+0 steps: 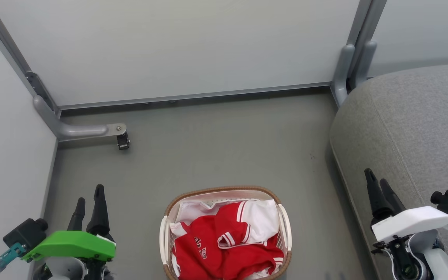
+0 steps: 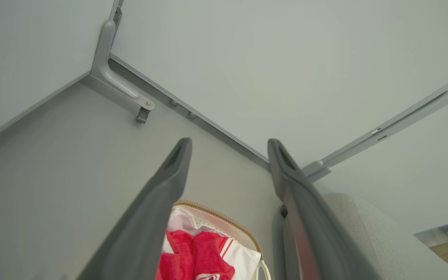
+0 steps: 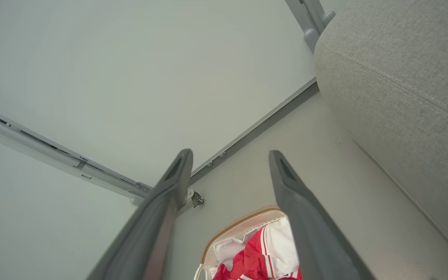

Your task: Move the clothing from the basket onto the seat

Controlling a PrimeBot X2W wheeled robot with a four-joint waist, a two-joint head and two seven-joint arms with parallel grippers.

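Bright, even, soft light; faint shadows; wrist views bend at edges.

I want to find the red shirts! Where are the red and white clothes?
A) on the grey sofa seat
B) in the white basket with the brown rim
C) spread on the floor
B: the soft red and white clothes lie piled inside the white perforated plastic basket with the brown rim, beside the light grey fabric seat.
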